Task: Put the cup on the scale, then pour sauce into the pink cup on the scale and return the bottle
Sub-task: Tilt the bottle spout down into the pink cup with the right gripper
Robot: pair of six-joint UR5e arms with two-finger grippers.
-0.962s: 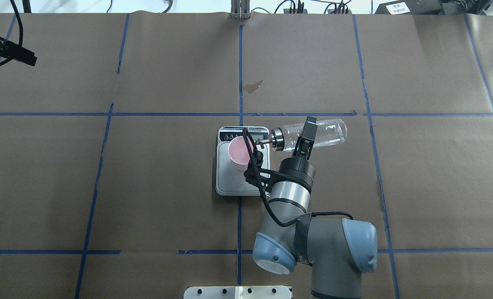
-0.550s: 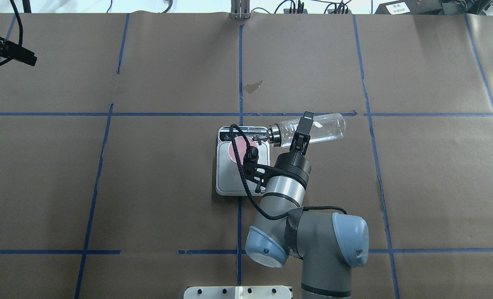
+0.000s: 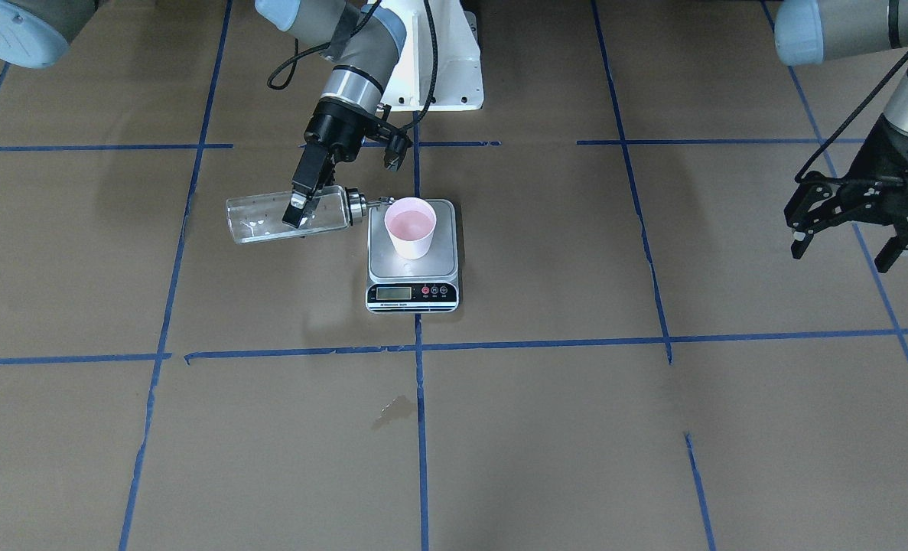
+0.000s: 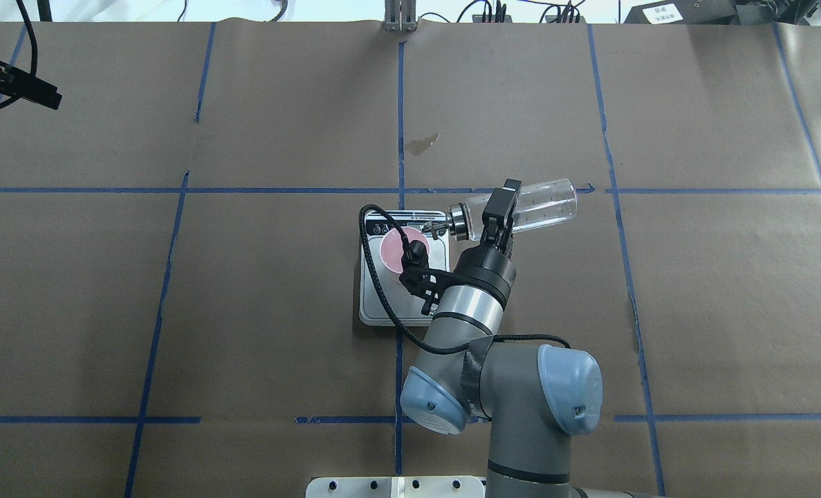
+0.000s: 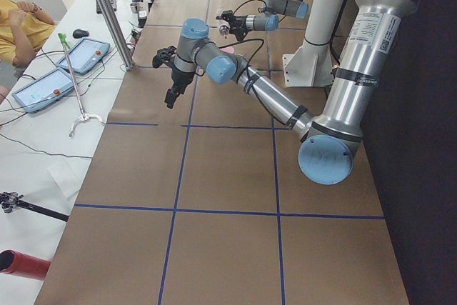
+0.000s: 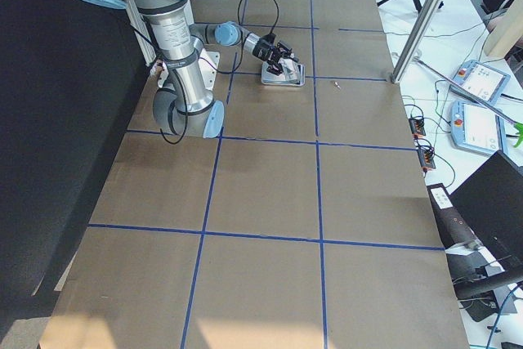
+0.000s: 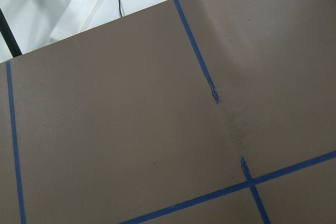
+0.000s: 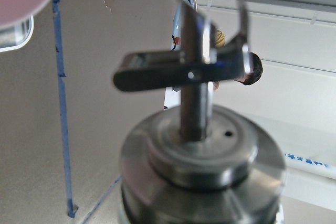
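Right arm stretched low, right claw (image 3: 298, 205) clamped on bottle (image 3: 258, 220). Bottle near-horizontal, pouring end just beside cup (image 3: 411, 227) at 9 o'clock in front-facing view. Cup upright on scale (image 3: 412, 295). Left claw (image 3: 840, 256) spread apart, hovering off at 3 o'clock. Brown-paper counter (image 3: 545, 428), blue tape (image 3: 545, 339) grid.

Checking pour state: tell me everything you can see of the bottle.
The bottle is small, clear glass, cylindrical, with a shiny metal collar and a thin metal spout. It looks nearly empty, only droplets inside. The right gripper clamps its body, holding it near horizontal above the table, spout at the rim of the cup on the scale; contact unclear.
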